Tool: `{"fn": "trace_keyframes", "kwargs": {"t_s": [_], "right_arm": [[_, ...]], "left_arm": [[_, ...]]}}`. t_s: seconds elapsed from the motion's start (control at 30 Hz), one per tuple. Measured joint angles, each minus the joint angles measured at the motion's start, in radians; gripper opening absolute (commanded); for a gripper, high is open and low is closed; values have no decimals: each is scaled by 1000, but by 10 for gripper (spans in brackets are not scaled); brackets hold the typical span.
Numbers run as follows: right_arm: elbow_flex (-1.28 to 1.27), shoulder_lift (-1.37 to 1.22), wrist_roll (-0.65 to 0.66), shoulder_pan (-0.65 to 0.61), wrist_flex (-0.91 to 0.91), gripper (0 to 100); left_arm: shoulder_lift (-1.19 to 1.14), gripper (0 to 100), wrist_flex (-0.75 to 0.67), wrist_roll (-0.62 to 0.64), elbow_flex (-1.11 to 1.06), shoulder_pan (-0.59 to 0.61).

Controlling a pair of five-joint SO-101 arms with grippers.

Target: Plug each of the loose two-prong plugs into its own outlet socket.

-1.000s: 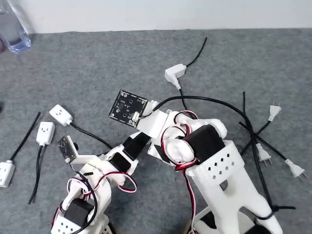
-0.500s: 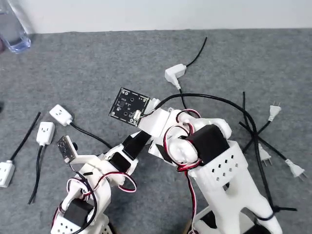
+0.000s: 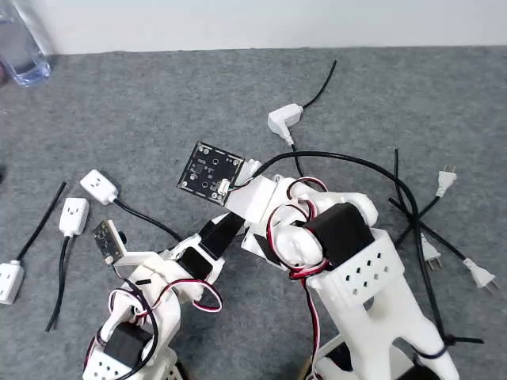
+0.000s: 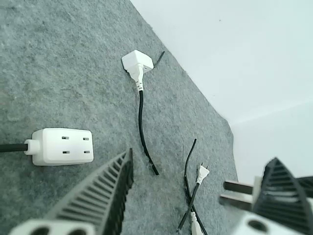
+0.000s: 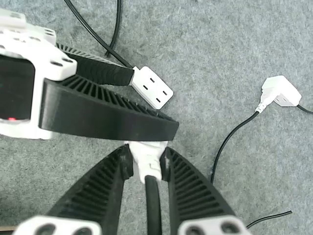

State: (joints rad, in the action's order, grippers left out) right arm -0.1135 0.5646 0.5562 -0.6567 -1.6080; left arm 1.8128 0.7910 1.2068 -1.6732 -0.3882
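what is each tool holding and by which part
The right tool grips a two-prong plug by its white body, its cord trailing behind. The left tool is open and holds nothing.

Rough felt mat (image 3: 119, 103) w/ smooth plastic socket (image 4: 61, 146).

We're getting bright, even light over the grey mat (image 3: 119, 111) in the high view, prob. from above, w/ no glare on it. The arms (image 3: 356, 269) are casting only faint, soft-edged shadows. In the left wrist view the white wall (image 4: 244, 54) is glowing pale, approx. washed out. In the right wrist view a black cord (image 5: 229, 138) is throwing a thin shadow alongside.
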Motion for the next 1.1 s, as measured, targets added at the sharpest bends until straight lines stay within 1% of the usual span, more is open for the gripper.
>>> {"fn": "trace_keyframes", "kwargs": {"t_s": [0.2, 0.47, 0.6, 0.8, 0.97, 1.1], "right_arm": [[-2, 2, -12, 0, 21, 8], [-129, 18, 20, 6, 106, 8], [-147, 20, 46, 52, 120, 8], [-150, 23, 84, 144, 124, 8], [-160, 23, 89, 155, 124, 8], [-160, 20, 141, 152, 133, 8]], "left_arm": [[0, 383, 0, 0, 0, 6], [0, 383, 12, 0, -17, 8], [-2, 384, 12, 0, -18, 8], [-2, 384, 14, -2, -20, 91], [-2, 384, 14, -2, -20, 109], [-2, 384, 23, -2, -23, 114]]}}
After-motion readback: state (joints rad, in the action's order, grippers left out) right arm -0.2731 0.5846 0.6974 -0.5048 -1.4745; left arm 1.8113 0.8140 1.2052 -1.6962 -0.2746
